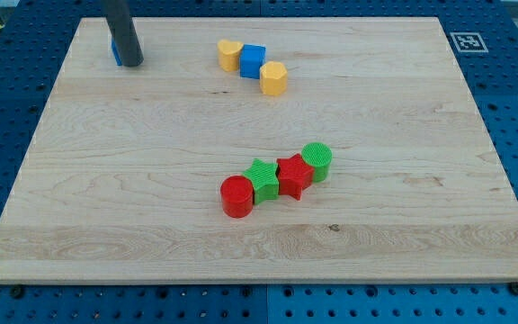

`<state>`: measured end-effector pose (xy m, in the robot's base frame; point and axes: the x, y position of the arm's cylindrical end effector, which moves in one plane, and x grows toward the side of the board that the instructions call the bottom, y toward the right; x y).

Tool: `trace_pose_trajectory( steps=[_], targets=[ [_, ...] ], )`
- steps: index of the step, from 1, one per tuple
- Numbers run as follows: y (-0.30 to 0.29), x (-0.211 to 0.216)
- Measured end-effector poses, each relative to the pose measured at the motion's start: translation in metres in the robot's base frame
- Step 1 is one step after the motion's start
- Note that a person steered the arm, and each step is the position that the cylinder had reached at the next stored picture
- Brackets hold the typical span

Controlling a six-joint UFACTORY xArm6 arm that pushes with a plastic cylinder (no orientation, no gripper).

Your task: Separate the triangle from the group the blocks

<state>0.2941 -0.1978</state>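
My tip [130, 64] is sitting at the board's [151, 198] eleven o'clock corner, touching a blue block [115, 52] that is mostly hiding behind it. Other blocks are lying well apart.

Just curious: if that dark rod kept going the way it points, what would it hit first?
Likely the wooden board: my tip points down at it, with a blue block close on the view's left.

Pale matt wooden board [151, 180]; ridged green cylinder [317, 161]; smooth yellow block [273, 78].

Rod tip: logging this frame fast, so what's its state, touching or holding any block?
My tip: no gripper, holds nothing; at the view's top left, against a mostly hidden blue block.
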Motion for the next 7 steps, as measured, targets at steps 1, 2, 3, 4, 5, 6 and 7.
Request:
trace_pose_trajectory(
  steps=[1,2,3,4,5,6,7],
  targets=[
    [-0.002,0.0],
    [-0.006,0.0],
    [-0.011,0.0],
    [-0.021,0.0],
    [-0.028,-0.005],
    [-0.025,-0.028],
    [-0.016,-0.046]
  ],
)
